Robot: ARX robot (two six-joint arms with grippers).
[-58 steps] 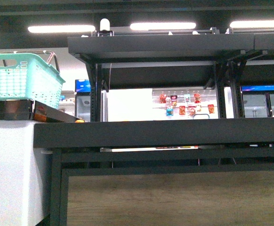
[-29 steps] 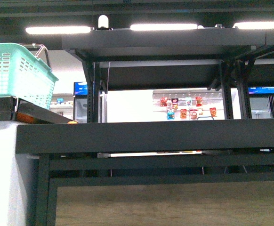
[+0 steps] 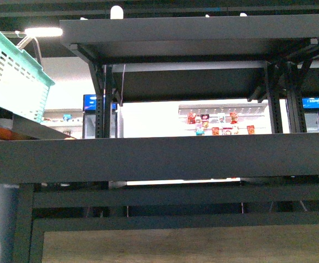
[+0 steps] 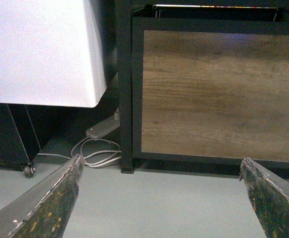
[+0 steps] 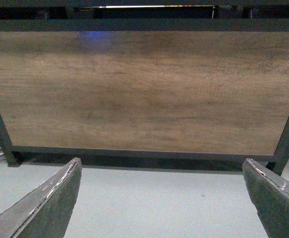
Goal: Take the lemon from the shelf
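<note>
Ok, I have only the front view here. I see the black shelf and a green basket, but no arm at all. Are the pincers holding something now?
Observer: No. The left wrist view shows the left pincer open and empty, low in front of the wooden panel at the bottom of the shelf.
Operator: And the right one?
Observer: The right pincer is open and empty too, low above the grey floor.
Operator: Is the lemon in any wrist view?
Observer: No lemon in either. Beside the shelf post the left wrist view shows only a white cabinet and cables on the floor.
</note>
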